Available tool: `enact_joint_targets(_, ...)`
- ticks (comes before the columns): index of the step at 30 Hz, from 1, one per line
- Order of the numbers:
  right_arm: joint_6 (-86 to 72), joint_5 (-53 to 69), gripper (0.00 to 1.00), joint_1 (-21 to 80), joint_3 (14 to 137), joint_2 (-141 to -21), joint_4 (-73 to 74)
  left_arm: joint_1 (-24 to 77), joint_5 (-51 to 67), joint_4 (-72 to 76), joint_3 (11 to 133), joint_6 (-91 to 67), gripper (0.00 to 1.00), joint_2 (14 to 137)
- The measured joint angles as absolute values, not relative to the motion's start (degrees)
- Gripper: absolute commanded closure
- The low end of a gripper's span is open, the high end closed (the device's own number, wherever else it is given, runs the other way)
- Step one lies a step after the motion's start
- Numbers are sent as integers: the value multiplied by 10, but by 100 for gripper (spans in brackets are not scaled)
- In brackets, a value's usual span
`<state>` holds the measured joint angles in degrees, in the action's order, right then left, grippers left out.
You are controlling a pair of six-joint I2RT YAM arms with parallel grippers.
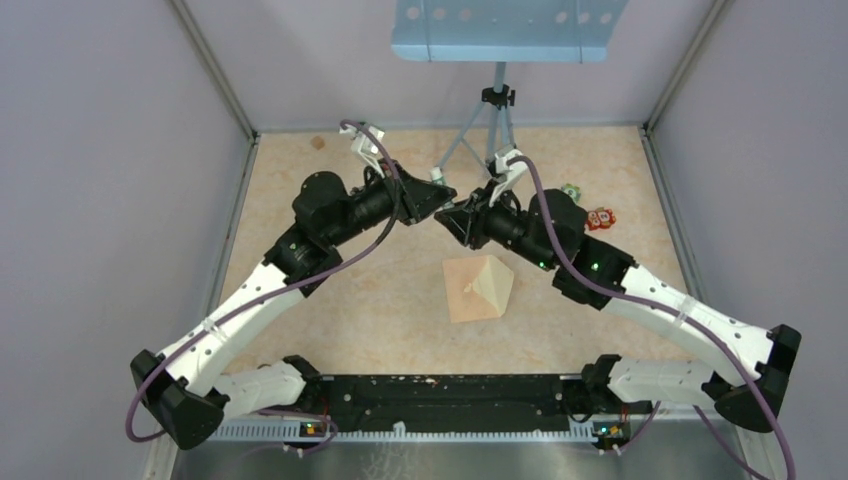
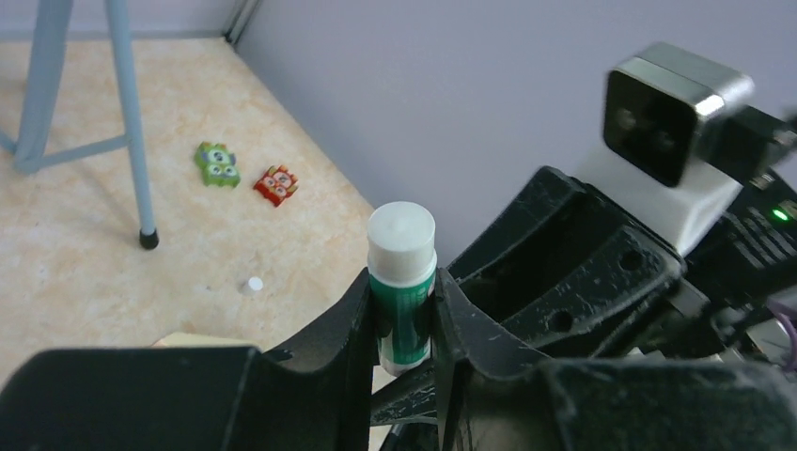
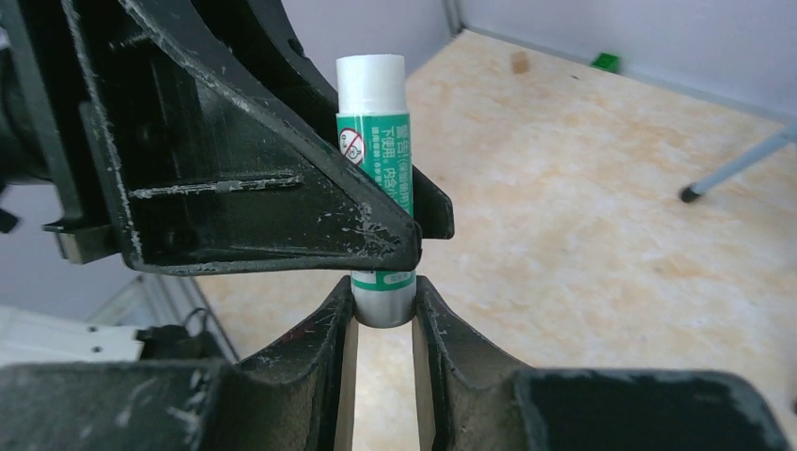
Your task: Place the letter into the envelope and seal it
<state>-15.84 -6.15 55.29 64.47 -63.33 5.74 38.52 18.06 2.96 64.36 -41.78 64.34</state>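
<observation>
The pinkish-tan envelope (image 1: 462, 292) lies flat on the table in front of the arm bases. A paler cream triangular part (image 1: 497, 282) covers its right half; I cannot tell if this is the letter or the flap. Both grippers meet in the air behind it. My left gripper (image 2: 402, 293) is shut on the green body of a glue stick (image 2: 402, 303), just under its white cap (image 2: 401, 235). My right gripper (image 3: 383, 299) is shut on the bottom end of the same glue stick (image 3: 376, 169). In the top view the left gripper (image 1: 437, 197) and right gripper (image 1: 452, 214) touch tip to tip.
A blue tripod (image 1: 497, 110) stands at the back with a leg (image 2: 132, 122) near the grippers. Green (image 2: 217, 164) and red (image 2: 275, 184) toy figures lie at the right rear. A small tan block (image 1: 318, 142) sits at the back left. Grey walls enclose the table.
</observation>
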Motion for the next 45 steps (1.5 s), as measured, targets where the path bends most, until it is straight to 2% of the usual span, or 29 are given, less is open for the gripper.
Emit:
enact_joint_targets(6, -219, 51, 95, 535, 629, -606, 2, 388, 218, 115, 604, -404, 100, 592)
enact_joint_targets(13, -306, 242, 95, 483, 582, -595, -108, 390, 272, 176, 571, -396, 100, 561)
enact_joint_targets(15, -327, 281, 92, 477, 577, -595, -130, 391, 288, 189, 569, -395, 100, 555)
enact_joint_targets(16, -336, 298, 89, 475, 577, -597, -141, 392, 295, 196, 567, -395, 100, 552)
enact_joint_targets(17, -343, 310, 81, 474, 577, -597, -149, 392, 300, 201, 567, -395, 100, 549)
enact_joint_targets(21, -338, 324, 38, 475, 579, -594, -149, 395, 305, 203, 566, -390, 100, 542)
enact_joint_targets(23, -308, 300, 26, 475, 583, -582, -104, 393, 284, 191, 566, -383, 100, 543)
enact_joint_targets(26, -250, 232, 22, 477, 595, -559, -32, 390, 232, 135, 583, -375, 100, 550)
enact_joint_targets(32, -133, 11, 23, 523, 612, -541, 60, 390, 129, 10, 665, -371, 100, 599)
enact_joint_targets(37, -50, -167, 25, 580, 612, -576, 74, 390, 86, -54, 702, -382, 100, 634)
enact_joint_targets(41, 6, -257, 25, 605, 612, -618, 58, 390, 65, -89, 705, -395, 100, 656)
enact_joint_targets(45, 37, -295, 27, 617, 613, -658, 36, 390, 54, -110, 705, -409, 100, 671)
